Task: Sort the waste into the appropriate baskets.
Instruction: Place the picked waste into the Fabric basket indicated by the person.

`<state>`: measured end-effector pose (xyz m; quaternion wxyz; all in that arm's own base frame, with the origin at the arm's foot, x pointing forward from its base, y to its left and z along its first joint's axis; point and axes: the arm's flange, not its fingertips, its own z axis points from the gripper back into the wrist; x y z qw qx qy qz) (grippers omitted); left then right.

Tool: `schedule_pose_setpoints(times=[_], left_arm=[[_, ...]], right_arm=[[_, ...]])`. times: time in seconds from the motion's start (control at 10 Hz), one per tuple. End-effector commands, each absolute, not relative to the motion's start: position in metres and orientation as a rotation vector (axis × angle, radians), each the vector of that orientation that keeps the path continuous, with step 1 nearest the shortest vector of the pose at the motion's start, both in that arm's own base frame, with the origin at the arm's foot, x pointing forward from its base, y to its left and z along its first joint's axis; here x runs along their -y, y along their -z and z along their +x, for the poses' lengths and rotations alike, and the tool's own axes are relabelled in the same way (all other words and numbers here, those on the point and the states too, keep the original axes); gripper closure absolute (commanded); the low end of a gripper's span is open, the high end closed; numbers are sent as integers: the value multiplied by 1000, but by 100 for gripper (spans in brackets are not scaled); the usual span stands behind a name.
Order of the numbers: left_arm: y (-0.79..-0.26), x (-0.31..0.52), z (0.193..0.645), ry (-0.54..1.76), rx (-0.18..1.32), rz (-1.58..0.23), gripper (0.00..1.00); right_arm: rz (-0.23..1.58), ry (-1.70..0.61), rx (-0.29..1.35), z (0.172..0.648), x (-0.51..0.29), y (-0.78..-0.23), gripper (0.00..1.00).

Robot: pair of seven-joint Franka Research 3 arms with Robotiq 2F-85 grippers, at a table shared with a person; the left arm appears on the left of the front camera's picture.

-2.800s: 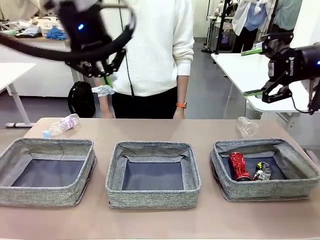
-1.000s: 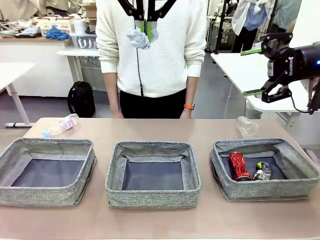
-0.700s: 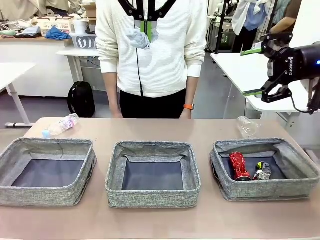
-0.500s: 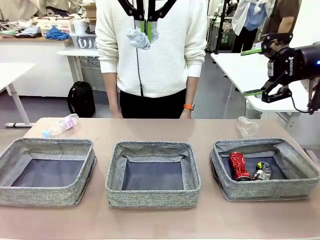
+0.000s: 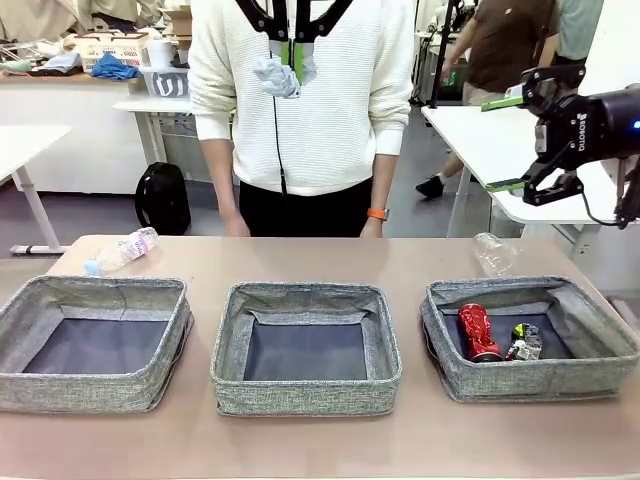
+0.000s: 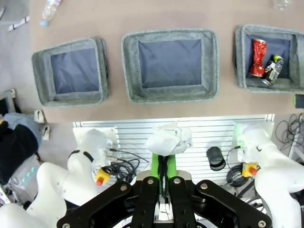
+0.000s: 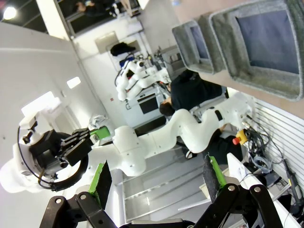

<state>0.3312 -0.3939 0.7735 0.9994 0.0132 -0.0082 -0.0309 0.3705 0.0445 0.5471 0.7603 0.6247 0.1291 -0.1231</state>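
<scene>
We see the left jaws, clamped on the crumpled white paper wad (image 5: 277, 75), now swung across to hang high in line with the middle grey woven fabric basket (image 5: 305, 392); release likely follows. The right jaws stand apart.

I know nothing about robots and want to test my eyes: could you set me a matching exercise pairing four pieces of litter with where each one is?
Things:
1. paper wad
2. red can
3. blue-capped bottle
4. crushed clear bottle

Places:
A. inside the right basket
B. on the table, behind the left basket
C. pinched in the left hand, high up
D. on the table, behind the right basket

Pairs: 1-C, 2-A, 3-B, 4-D.
</scene>
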Motion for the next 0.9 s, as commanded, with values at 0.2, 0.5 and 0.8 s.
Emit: schedule_pose_setpoints(times=[0.2,0.5,0.8], left_arm=[[-774,393,329,59,26,28,96],[-774,393,329,59,26,28,96],[-774,393,329,59,26,28,96]], right_arm=[[1350,281,-290,370,-45,-550,0],[1350,281,-290,370,-45,-550,0],[1350,281,-290,370,-45,-550,0]])
